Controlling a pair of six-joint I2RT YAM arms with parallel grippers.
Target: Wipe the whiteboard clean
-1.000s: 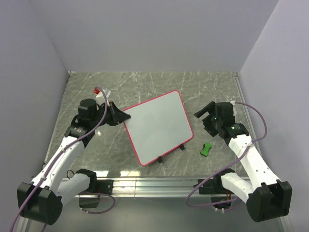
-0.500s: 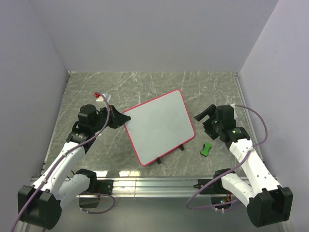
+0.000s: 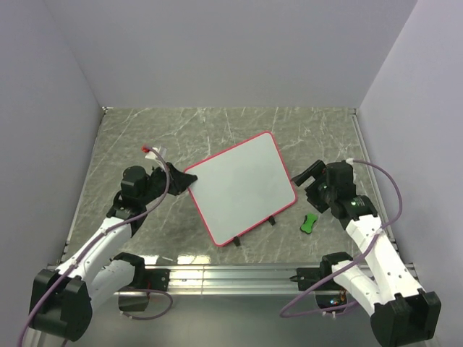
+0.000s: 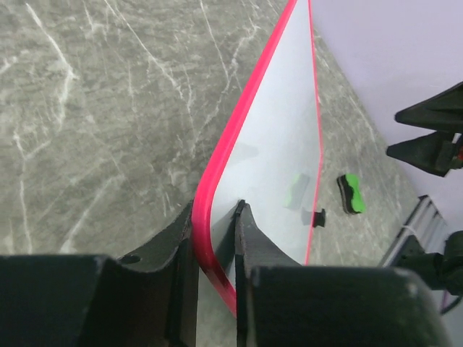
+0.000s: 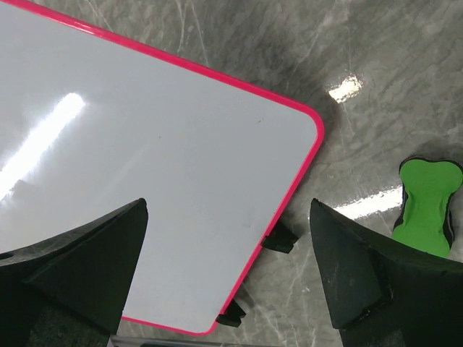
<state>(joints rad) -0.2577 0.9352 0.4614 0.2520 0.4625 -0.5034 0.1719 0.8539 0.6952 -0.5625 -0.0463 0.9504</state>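
The whiteboard, white with a pink-red frame and small black clip feet on its near edge, sits tilted in the middle of the table. Its face shows no marks. My left gripper is shut on the board's left corner, the frame pinched between the jaws. My right gripper is open and empty, hovering just right of the board's right corner. A green eraser lies on the table right of the board, also in the right wrist view.
A small white object with a red tip is mounted on my left wrist. Grey walls close the table on three sides. A metal rail runs along the near edge.
My left arm has drawn back and down while holding the board's corner, and the board has shifted slightly. My right gripper has moved a little nearer beside the board.
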